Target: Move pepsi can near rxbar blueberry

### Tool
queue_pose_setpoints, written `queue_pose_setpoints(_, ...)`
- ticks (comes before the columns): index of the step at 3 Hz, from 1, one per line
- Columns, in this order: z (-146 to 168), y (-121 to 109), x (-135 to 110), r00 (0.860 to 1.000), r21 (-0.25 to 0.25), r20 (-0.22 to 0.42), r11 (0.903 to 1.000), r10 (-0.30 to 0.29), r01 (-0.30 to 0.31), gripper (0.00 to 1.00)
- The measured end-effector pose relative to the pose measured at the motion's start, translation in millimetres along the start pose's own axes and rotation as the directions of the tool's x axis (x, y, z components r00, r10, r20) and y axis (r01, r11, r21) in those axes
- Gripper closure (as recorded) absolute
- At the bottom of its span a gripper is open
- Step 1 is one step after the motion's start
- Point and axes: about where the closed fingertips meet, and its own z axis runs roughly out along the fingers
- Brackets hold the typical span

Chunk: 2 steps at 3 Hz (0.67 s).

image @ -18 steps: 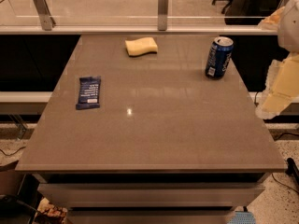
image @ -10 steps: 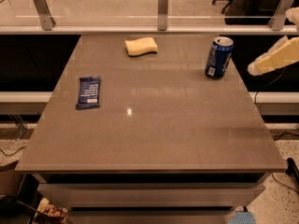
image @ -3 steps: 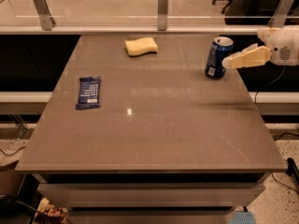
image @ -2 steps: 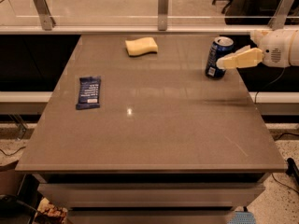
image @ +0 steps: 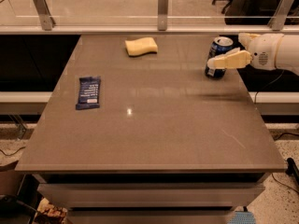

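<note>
The pepsi can (image: pixel 218 45) is blue with a silver top and stands upright near the table's far right edge. My gripper (image: pixel 225 50) reaches in from the right and is open. One cream finger (image: pixel 229 59) lies across the front of the can and the other shows behind it, so the can sits between them. The can rests on the table. The rxbar blueberry (image: pixel 88 92) is a flat dark blue wrapper with a white label. It lies on the left side of the table, far from the can.
A pale yellow sponge (image: pixel 141 46) lies at the far middle of the grey table (image: pixel 154 134). A glass barrier with metal posts (image: pixel 163 3) runs along the far edge. The table's right edge is just below my arm.
My gripper has swung in from the right edge and moved left, so its fingers now straddle the can. The can, bar and sponge have not moved.
</note>
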Motion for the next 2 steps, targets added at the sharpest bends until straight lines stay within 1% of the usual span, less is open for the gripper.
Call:
queue_pose_setpoints(1, 2.8, 1.6, -0.3, 1.0, -0.005, 0.0, 1.0, 0.0, 0.0, 0.21)
queue_pose_setpoints(2, 5.1, 3.1, -0.5, 1.0, -0.009, 0.0, 1.0, 0.0, 0.0, 0.45)
